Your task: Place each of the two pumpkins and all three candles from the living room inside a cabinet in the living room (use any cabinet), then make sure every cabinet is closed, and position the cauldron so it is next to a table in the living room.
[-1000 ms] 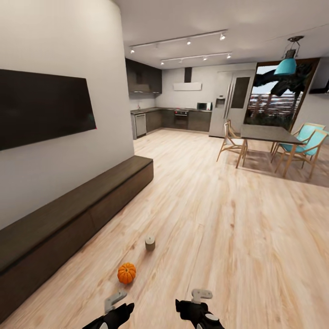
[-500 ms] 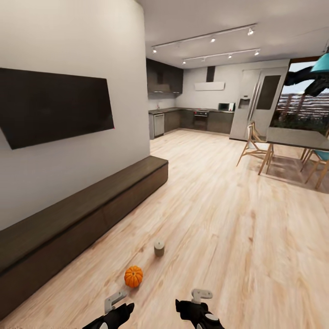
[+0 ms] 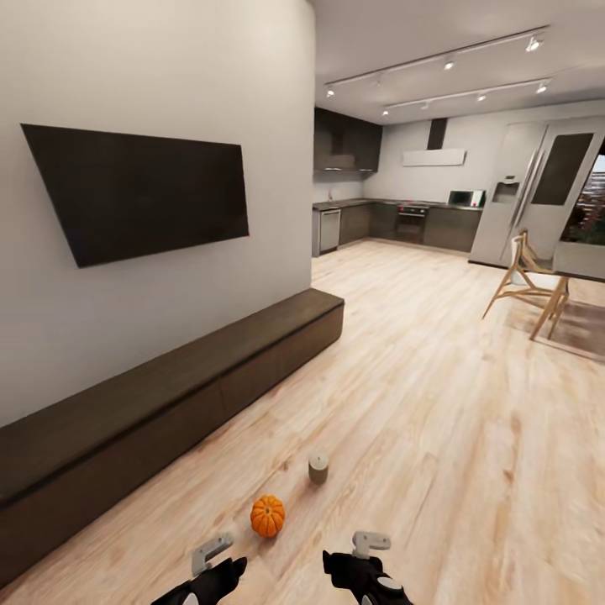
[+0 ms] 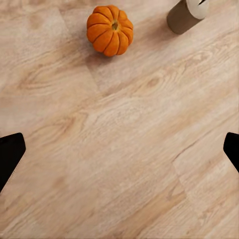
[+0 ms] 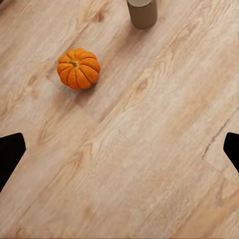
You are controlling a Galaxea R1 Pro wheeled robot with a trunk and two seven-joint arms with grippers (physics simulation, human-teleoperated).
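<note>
Both tools, the left tool (image 3: 212, 561) and the right tool (image 3: 363, 559), hang low with fingers spread apart and empty. Since a second ago the view has swung left, a camera turn and not a shift of the things, with the long cabinet (image 3: 168, 403) still along the left side. The pumpkin (image 3: 267, 516) sits on the floor (image 3: 437, 403) just ahead, between the tools, with a candle (image 3: 318, 467) just beyond; nothing has been stowed.

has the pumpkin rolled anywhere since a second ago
No. The pumpkin keeps its spot beside the candle and off the cabinet; the whole view shifted, so the camera turned.
</note>
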